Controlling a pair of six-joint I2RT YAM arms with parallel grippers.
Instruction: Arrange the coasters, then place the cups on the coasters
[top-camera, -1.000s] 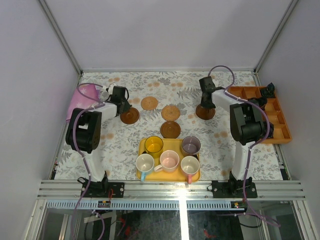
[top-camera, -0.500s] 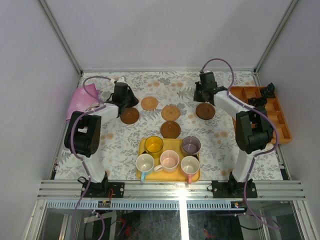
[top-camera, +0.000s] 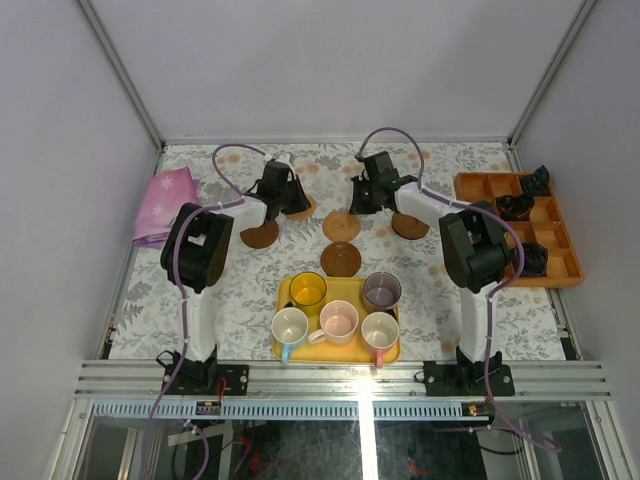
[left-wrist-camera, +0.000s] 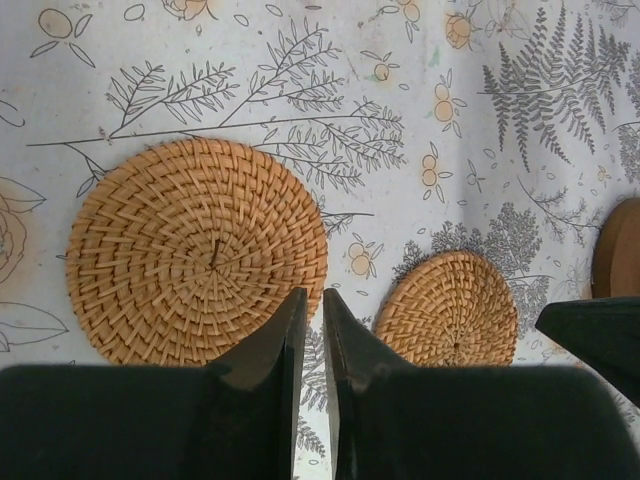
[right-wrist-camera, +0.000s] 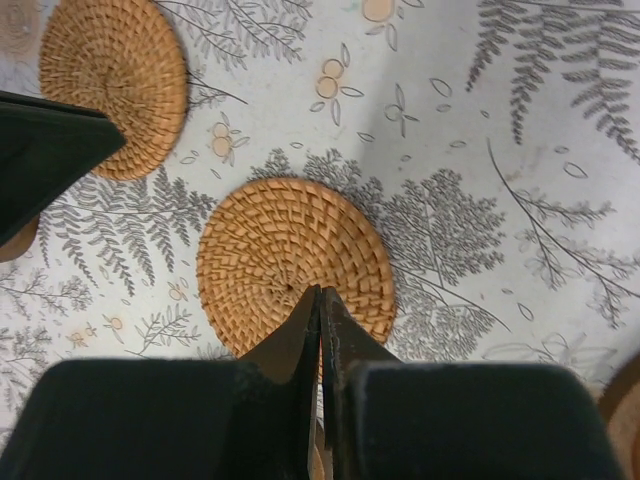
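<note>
Two light tan woven coasters lie at mid-table, one (top-camera: 298, 207) (left-wrist-camera: 195, 250) on the left and one (top-camera: 341, 225) (right-wrist-camera: 295, 265) to its right. Dark brown coasters lie at the left (top-camera: 260, 234), the centre (top-camera: 341, 258) and the right (top-camera: 410, 224). My left gripper (top-camera: 287, 197) (left-wrist-camera: 313, 295) hovers at the left tan coaster's edge, its jaws a narrow slit apart with nothing between. Over the other tan coaster, my right gripper (top-camera: 364, 196) (right-wrist-camera: 320, 290) is shut and empty. Several cups stand on the yellow tray (top-camera: 346, 288): yellow (top-camera: 308, 290), grey-purple (top-camera: 382, 291), white-blue (top-camera: 290, 326), two pink (top-camera: 339, 321) (top-camera: 380, 330).
A pink cloth (top-camera: 160, 203) lies at the table's left edge. An orange compartment box (top-camera: 530, 225) holding small black parts stands along the right edge. The two grippers are close together, each showing as a black shape in the other's wrist view.
Both arms have swung inward from the outer dark coasters to the tan coasters in the middle. The left jaws have parted slightly; the right stays shut.
</note>
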